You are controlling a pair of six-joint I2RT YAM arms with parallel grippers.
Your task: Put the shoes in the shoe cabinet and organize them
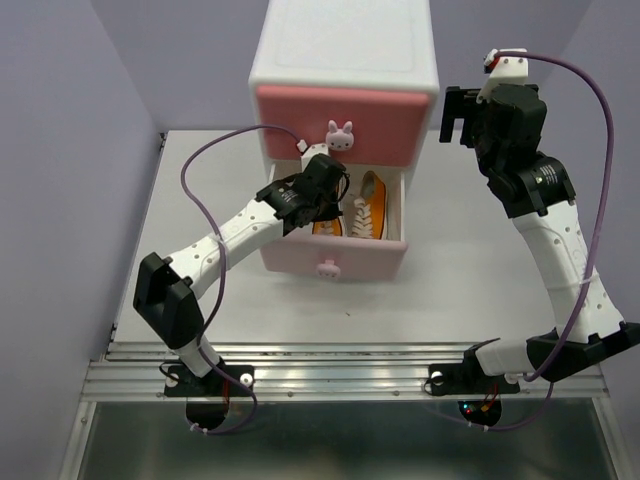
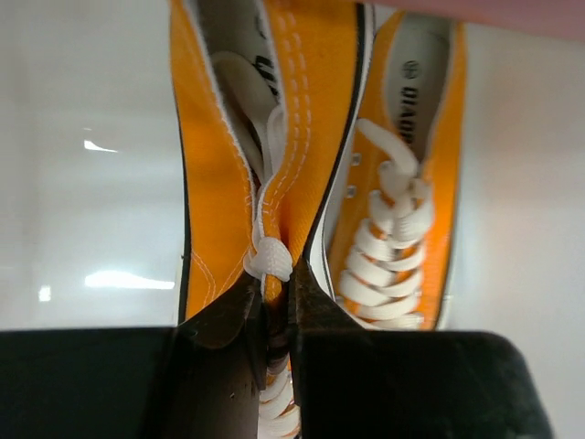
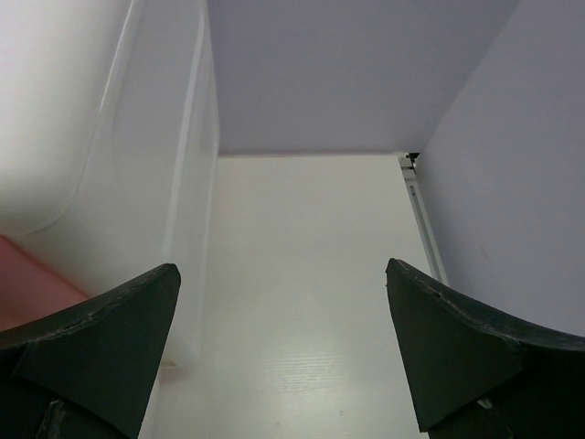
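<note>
The left gripper (image 2: 274,293) is pinched shut on the laced top of one small orange canvas sneaker (image 2: 306,91). It holds the shoe inside the pulled-out pale pink lower drawer (image 1: 335,262) of the white plastic shoe cabinet (image 1: 345,45). The shoe's long axis runs front to back, toe toward the drawer front, parallel with and just left of the second orange sneaker (image 2: 402,210) (whether the two touch is unclear). Letting go looks like a plain release, and the left arm is clearly the nearer. The right gripper (image 3: 281,270) hangs spread wide beside the cabinet's right wall. The second sneaker's insole shows letters beginning "DIAO"; the rest is unreadable.
</note>
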